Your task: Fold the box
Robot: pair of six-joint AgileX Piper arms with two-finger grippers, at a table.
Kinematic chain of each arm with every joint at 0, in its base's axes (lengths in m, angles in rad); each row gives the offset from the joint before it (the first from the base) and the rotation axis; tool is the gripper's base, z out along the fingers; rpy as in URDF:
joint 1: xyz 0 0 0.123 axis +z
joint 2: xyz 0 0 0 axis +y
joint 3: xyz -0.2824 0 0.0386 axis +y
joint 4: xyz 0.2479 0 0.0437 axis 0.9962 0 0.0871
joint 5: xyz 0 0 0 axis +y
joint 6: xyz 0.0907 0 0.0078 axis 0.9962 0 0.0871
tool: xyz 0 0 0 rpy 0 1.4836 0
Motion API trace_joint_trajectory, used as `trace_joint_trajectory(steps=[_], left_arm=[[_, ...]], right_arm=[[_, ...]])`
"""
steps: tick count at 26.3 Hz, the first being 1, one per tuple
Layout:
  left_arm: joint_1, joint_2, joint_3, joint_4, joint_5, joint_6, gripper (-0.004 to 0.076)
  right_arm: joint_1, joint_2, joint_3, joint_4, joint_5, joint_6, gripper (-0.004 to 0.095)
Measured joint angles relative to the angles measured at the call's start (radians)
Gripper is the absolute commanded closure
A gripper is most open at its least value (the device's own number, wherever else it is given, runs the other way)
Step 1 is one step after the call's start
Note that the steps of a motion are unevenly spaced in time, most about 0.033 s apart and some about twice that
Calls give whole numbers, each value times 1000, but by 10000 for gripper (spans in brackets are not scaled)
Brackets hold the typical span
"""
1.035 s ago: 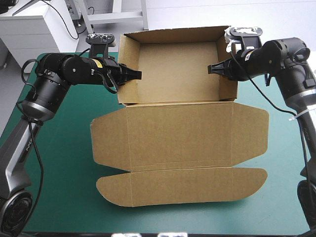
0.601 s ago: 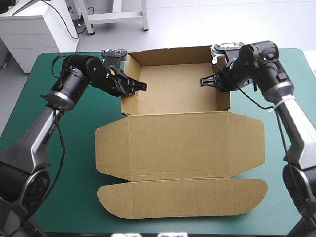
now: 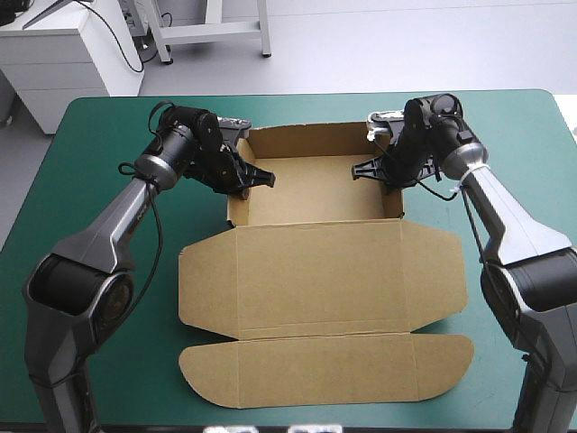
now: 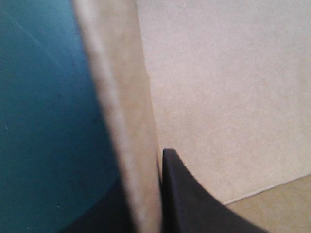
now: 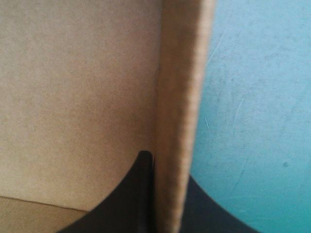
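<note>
The brown box (image 3: 315, 271) stands as an open tray at the back of the table, its lid lying flat toward the front edge. My left gripper (image 3: 261, 179) is shut on the box's left wall (image 4: 121, 111), one black finger (image 4: 184, 194) inside the tray and the other outside. On the opposite side my right gripper (image 3: 362, 170) is shut on the right wall (image 5: 177, 121), again with one finger (image 5: 131, 194) inside. Both walls stand upright between the fingers.
The teal-green cover (image 3: 90, 162) shows on both sides of the box and along the front. The flat lid with its rounded end flap (image 3: 325, 370) reaches close to the table's front edge.
Both arms have carried the tray away from the far edge toward the table's middle, and it has come down. The right gripper kept hold of its side wall throughout.
</note>
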Motion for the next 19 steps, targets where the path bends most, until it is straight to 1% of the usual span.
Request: trace_joint_trajectory(steps=[6,11,14,16,19], left_arm=[[0,56,0,14,2,-3,732],[0,65,0,25,8,-3,732],[0,65,0,26,13,5,724],[-1,65,0,29,12,22,691],[-1,65,0,37,10,45,585]], right_arm=[[0,76,0,8,0,1,922],[0,103,0,22,0,3,922],[0,104,0,23,0,3,902],[0,104,0,20,0,3,839],[2,104,0,20,0,-6,645]])
